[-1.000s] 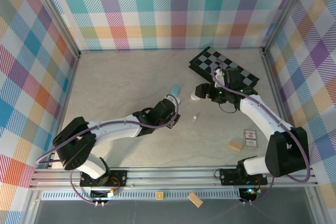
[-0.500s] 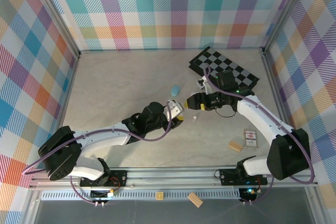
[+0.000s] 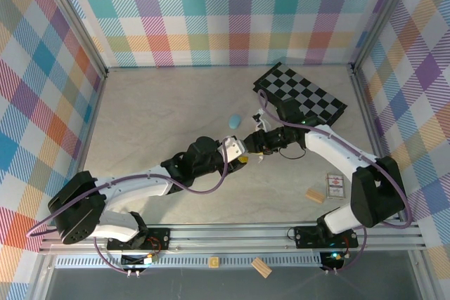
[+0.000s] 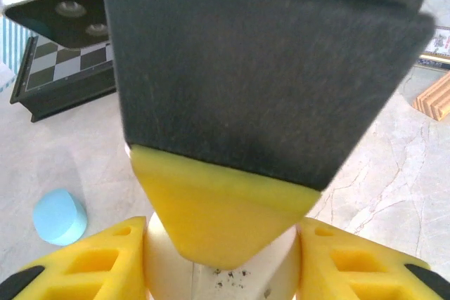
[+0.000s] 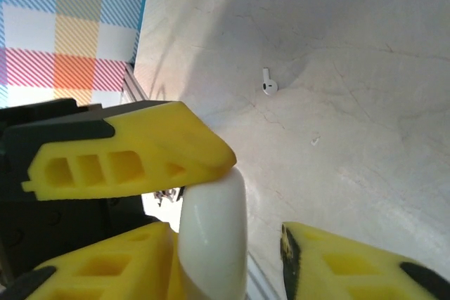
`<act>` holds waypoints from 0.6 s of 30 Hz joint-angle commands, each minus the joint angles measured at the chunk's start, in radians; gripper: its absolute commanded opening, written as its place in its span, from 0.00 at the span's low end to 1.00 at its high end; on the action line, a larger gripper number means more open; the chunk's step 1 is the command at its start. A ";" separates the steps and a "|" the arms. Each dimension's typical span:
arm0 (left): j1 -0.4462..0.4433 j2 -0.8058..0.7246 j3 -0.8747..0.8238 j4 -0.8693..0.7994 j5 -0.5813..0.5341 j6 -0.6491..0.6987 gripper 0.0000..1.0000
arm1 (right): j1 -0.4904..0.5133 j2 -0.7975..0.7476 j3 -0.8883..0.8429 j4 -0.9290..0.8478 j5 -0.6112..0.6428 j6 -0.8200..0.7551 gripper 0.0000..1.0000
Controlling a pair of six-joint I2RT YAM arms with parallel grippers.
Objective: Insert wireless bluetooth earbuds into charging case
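- Here, in the top view, we see the two arms meeting near the middle of the table (image 3: pixel 155 103), with the left gripper (image 3: pixel 238 152) and the right gripper (image 3: pixel 255 142) tip to tip.
- In the left wrist view, the white charging case (image 4: pixel 219 275) stands between the two yellow fingers (image 4: pixel 105 261) of the left gripper. Both fingers press on its sides, so these jaws are clamped on the case.
- In that same view, one finger of the right gripper, black with a yellow tip, comes in from 12 o'clock, and its tip lies over the top of the case.
- In the right wrist view, the jaws of the right gripper are apart. The case touches the finger at 7 o'clock, and a free gap remains before the finger at 5 o'clock.
- We cannot tell if the lid of the case is open.
- One white earbud (image 5: pixel 268 83) lies alone on the table, at about 1 o'clock from the case in the right wrist view, outside the case and apart from both grippers.
- A light blue rounded piece (image 3: pixel 234 121) lies near the left gripper, at its 12 o'clock in the top view, not touching it.
- The chessboard (image 3: pixel 301 95) sits at 1 o'clock of the table.
- A pack of cards (image 3: pixel 335 186) and a wooden block (image 3: pixel 316 194) lie side by side at 4 o'clock.
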 commanded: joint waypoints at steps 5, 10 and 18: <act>-0.004 -0.030 -0.023 0.050 0.014 0.003 0.45 | 0.004 -0.020 0.022 0.020 0.003 -0.017 0.24; 0.001 -0.045 -0.055 0.143 -0.003 -0.107 0.78 | 0.002 -0.073 0.009 0.068 0.076 -0.034 0.20; 0.089 -0.013 -0.199 0.665 0.166 -0.509 1.00 | -0.021 -0.260 -0.069 0.281 0.135 -0.052 0.16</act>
